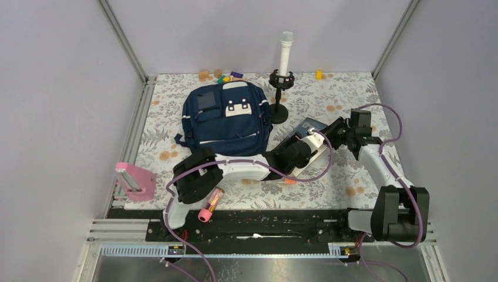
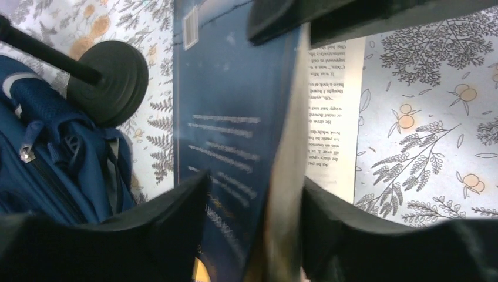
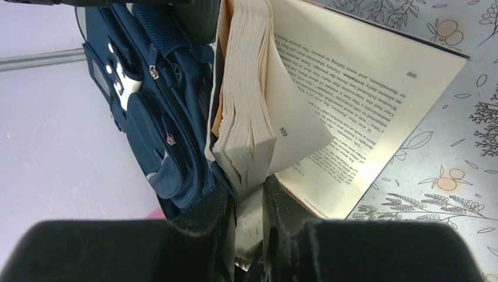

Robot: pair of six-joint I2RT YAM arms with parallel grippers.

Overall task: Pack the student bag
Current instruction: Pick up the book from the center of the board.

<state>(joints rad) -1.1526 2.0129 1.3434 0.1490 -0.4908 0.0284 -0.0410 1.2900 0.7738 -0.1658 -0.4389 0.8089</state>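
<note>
Right pincer (image 3: 249, 197) pinches cream paper pages of the open navy paperback book (image 3: 352, 88); left pincer (image 2: 253, 182), open, straddles it.

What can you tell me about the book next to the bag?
The book is a thick paperback with a dark blue cover bearing pale print and a barcode, and cream pages of black text. It is open and tilted over the floral table, close to the right of the bag. The right end effector pinches a wad of its pages. The left end effector straddles its cover and page block; whether it grips is unclear.
</note>
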